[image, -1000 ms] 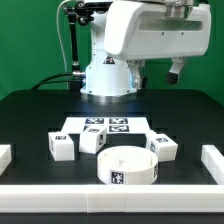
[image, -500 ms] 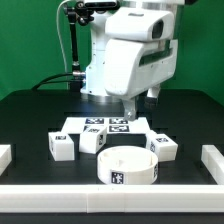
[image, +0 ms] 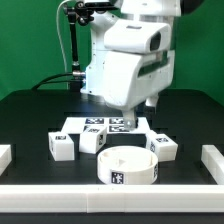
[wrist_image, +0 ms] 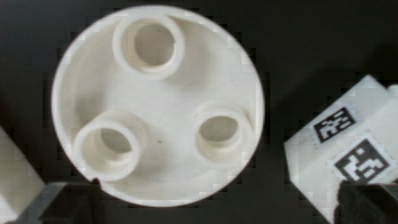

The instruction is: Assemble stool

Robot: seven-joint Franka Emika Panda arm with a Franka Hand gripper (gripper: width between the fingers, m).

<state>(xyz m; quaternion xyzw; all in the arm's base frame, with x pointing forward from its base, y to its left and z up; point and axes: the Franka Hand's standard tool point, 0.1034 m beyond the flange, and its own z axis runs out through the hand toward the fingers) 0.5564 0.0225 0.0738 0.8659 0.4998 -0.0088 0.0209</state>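
Observation:
The stool's white round seat (image: 128, 165) stands on the black table near the front; the wrist view shows it from above (wrist_image: 160, 95) with three round sockets. Three white blocky legs with tags lie around it: one (image: 60, 147) at the exterior view's left, one (image: 93, 141) beside it, one (image: 163, 147) at the right. A tagged leg (wrist_image: 347, 135) also shows in the wrist view. My gripper (image: 131, 119) hangs above the parts, behind the seat, open and empty. In the wrist view its dark fingertips are barely visible, and the gripper (wrist_image: 214, 208) is over the seat's edge.
The marker board (image: 105, 127) lies flat behind the legs. Plain white bars border the table at the exterior view's left (image: 4, 154), right (image: 212, 158) and front (image: 110, 192). The robot base (image: 105, 80) stands at the back.
The arm has swung down and toward the exterior view's left, bringing the gripper low over the marker board and seat. The parts have not moved.

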